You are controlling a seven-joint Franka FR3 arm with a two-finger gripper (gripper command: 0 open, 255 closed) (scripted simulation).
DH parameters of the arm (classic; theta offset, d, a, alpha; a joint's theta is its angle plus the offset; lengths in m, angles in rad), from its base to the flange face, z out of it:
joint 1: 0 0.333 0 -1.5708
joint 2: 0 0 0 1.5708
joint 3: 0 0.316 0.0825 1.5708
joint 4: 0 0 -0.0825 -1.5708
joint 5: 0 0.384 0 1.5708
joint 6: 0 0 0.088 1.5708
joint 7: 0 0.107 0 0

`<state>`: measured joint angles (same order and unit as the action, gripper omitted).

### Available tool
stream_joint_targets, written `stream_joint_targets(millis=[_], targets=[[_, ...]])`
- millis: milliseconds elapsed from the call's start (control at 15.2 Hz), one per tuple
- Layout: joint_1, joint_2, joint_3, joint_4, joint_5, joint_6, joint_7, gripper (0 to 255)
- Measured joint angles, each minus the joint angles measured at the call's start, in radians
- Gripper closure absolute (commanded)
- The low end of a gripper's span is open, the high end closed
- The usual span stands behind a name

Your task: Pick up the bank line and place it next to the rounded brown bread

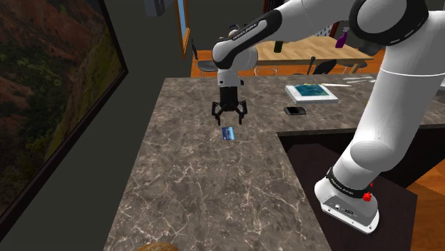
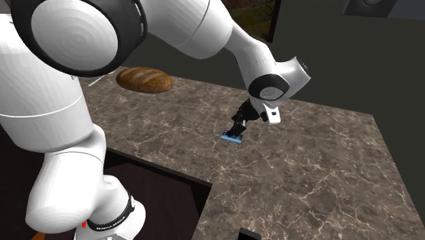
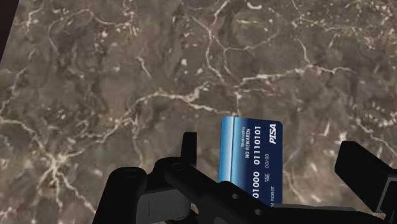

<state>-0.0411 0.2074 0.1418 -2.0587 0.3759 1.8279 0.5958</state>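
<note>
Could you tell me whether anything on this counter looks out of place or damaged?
Nothing stands out as spilled, broken or askew. The blue bank card lies alone on the marble countertop, under the open gripper and untouched by it, well away from the brown bread loaf.

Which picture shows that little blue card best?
The wrist view: the blue card is close, its printed numbers readable. In the shoulder and second exterior views it is a small blue sliver below the gripper.
</note>
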Motion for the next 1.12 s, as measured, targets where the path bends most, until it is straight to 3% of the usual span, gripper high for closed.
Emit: stream_joint_targets(millis=[528,924,990,1122], targets=[[0.017,0.049,0.013,-0.055,0.031,0.095,0.001,0],[0.019,0.051,0.014,-0.063,0.034,0.106,-0.001,0],[0.019,0.051,0.014,-0.063,0.034,0.106,-0.001,255],[0.019,0.051,0.014,-0.062,0.034,0.106,-0.001,255]])
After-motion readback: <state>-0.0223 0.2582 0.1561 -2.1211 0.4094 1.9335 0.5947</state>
